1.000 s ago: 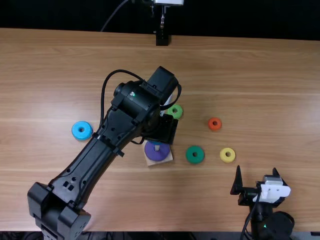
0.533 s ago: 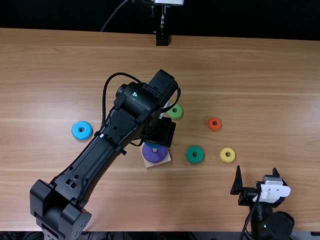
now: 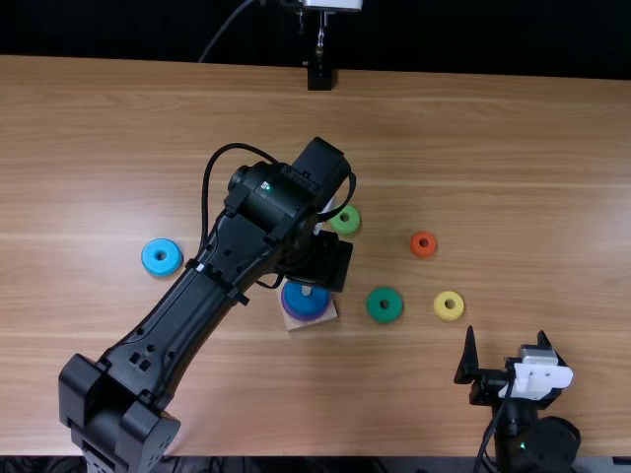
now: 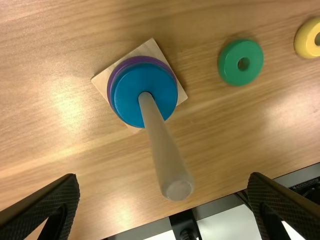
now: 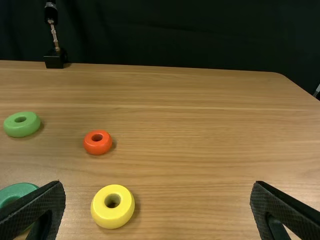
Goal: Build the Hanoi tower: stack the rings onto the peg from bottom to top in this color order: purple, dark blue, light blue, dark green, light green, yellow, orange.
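You have, left to right in the top view, with the peg (image 4: 162,150) as datum: the light blue ring (image 3: 150,257), flat on the desk (image 3: 523,158), left of the peg and well apart. At the peg: wooden base (image 4: 151,47), purple ring (image 3: 304,316) lowest, dark blue ring (image 3: 296,301) resting on it, peg through its hole. Your left end effector (image 3: 320,258) hangs over the peg; fingers wide apart, nothing held. Light green ring (image 3: 344,210): beyond the peg, slightly right. Dark green ring (image 3: 374,304): right of the peg, near. Orange ring (image 3: 423,236): farther right and beyond the peg. Yellow ring (image 3: 439,307): right of the peg, past dark green. Your right end effector (image 3: 506,340): right of the peg, well apart, on your side; fingers wide apart, empty.
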Action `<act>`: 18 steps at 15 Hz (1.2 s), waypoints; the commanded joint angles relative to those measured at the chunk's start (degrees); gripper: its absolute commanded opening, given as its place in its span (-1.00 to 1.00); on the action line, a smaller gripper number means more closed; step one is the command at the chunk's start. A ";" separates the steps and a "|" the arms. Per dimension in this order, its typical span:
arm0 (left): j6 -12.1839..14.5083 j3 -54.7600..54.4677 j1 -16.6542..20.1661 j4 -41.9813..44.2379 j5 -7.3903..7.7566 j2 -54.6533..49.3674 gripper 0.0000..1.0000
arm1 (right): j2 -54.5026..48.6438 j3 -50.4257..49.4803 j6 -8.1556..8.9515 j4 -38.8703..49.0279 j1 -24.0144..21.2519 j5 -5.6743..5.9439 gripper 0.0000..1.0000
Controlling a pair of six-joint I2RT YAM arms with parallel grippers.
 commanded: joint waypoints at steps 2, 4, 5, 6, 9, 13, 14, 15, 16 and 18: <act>0.32 1.74 1.34 1.18 0.53 0.87 1.00 | -0.73 -3.61 0.07 -3.79 -0.34 0.82 1.00; 0.53 2.88 2.57 6.35 0.53 0.78 1.00 | -0.73 -3.61 0.07 -3.79 -0.43 0.82 1.00; 0.63 3.32 3.36 9.09 0.53 0.70 1.00 | -0.73 -3.61 0.07 -3.79 -0.43 0.82 1.00; 0.53 3.76 4.51 10.88 0.53 0.70 1.00 | -0.73 -3.61 0.07 -3.79 -0.43 0.82 1.00; 0.53 4.11 10.22 11.41 0.63 0.26 1.00 | -0.73 -3.61 0.07 -3.79 -0.43 0.82 1.00; 0.84 3.41 22.00 10.67 0.42 -0.53 1.00 | -0.73 -3.61 0.07 -3.79 -0.43 0.82 1.00; 2.85 2.44 23.67 10.57 0.32 -1.33 1.00 | -0.73 -3.61 0.07 -3.79 -0.43 0.82 1.00; 7.91 0.59 24.81 10.57 -0.42 -1.50 1.00 | -0.73 -3.61 0.07 -3.79 -0.43 0.82 1.00; 12.76 -1.16 25.95 10.57 -0.74 -1.59 1.00 | -0.73 -3.61 0.07 -3.79 -0.43 0.82 1.00; 17.19 -7.67 28.41 10.99 -2.53 -4.05 1.00 | -0.73 -3.61 0.07 -3.79 -0.43 0.82 1.00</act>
